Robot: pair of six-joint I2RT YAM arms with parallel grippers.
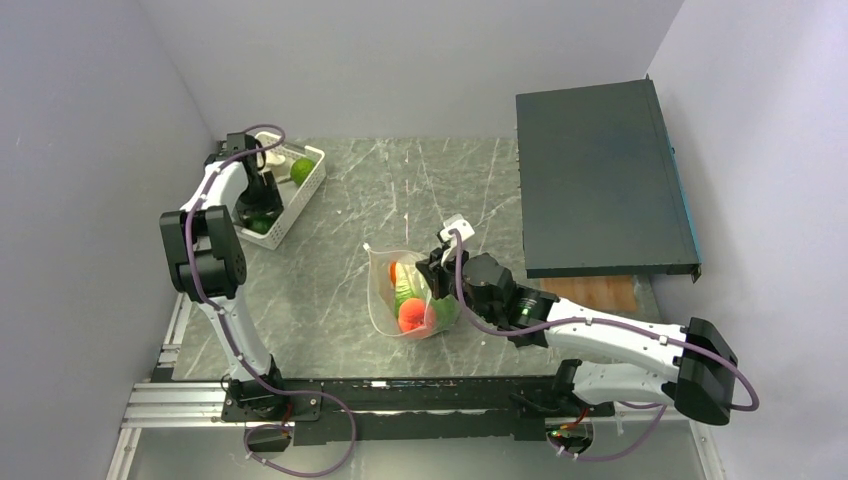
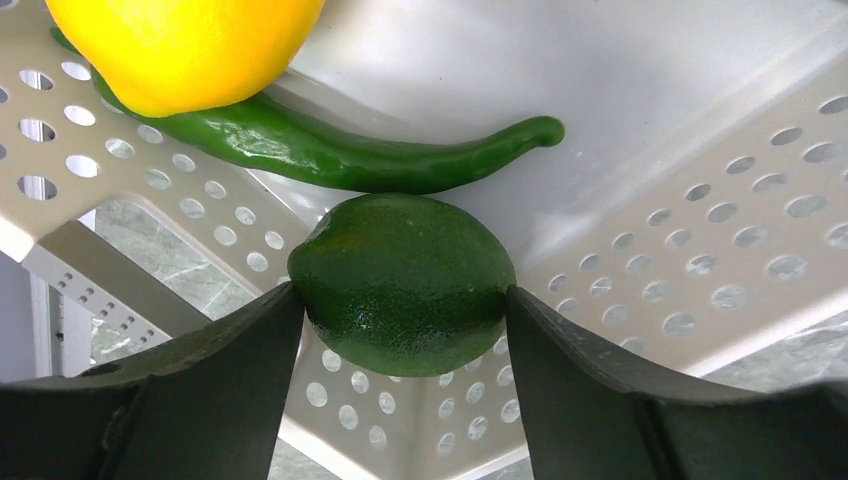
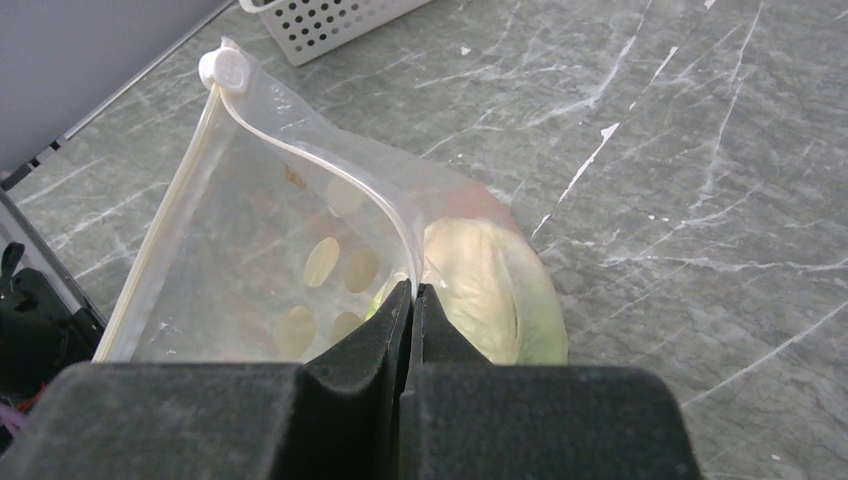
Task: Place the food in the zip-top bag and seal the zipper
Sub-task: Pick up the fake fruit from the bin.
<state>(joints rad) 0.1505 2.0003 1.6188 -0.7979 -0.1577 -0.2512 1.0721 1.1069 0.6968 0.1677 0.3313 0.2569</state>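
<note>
Here, pale walls enclose the veined tabletop bearing the zip-top bag.

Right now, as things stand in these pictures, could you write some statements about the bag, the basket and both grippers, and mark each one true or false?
1. The right gripper is shut on the zip-top bag at its rim. True.
2. The left gripper hangs over the bag. False: it straddles the round green fruit in the white basket.
3. The bag is empty. False: lettuce and a red-orange fruit are inside.
4. The dark green long vegetable lies in the basket. True.
</note>
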